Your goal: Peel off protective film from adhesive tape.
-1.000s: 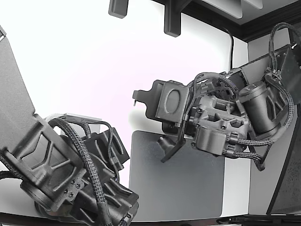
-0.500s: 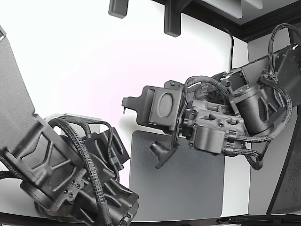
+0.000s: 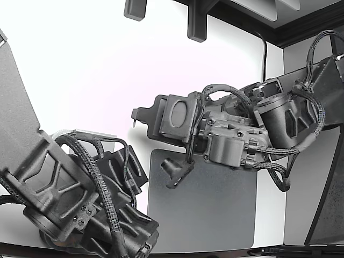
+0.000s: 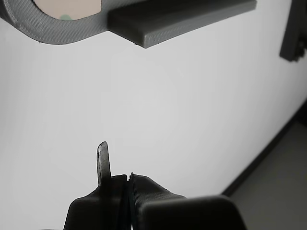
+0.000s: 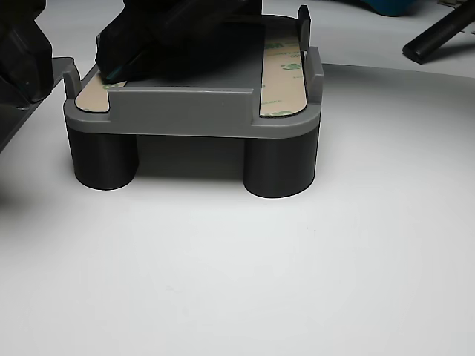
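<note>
Gripper (image 4: 128, 178) pressed together, nothing visibly pinched | fixture (image 5: 193, 111) ahead of my tips, apart, seating tape strips flat in side slots so film can lift | film-covered tape (image 5: 283, 74) still lined | table (image 4: 168, 110) beneath.

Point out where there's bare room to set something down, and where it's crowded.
In the other view, the white table in front of the grey fixture is bare. The fixture top is crowded: tape strips and a dark arm part.
</note>
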Available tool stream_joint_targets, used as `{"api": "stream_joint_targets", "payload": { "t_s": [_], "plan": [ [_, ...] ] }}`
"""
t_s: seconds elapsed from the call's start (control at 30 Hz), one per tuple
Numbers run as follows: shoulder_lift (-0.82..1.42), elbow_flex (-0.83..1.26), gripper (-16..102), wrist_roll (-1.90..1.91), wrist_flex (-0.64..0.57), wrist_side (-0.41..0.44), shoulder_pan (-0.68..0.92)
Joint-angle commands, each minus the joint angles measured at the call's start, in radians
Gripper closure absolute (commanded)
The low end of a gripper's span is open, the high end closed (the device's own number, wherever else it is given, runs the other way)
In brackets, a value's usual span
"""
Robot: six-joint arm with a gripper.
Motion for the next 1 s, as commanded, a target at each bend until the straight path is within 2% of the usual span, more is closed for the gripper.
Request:
{"api": "stream_joint_targets", "payload": {
  "t_s": [0.0,0.53,0.97],
  "plan": [
    [0.018,-0.021,98,0.003,-0.012,-0.002,-0.014],
    [-0.028,-0.026,98,-0.025,-0.061,-0.034,-0.014],
    [-0.031,0.029,98,-0.095,-0.164,-0.083,-0.014]
  ]
}}
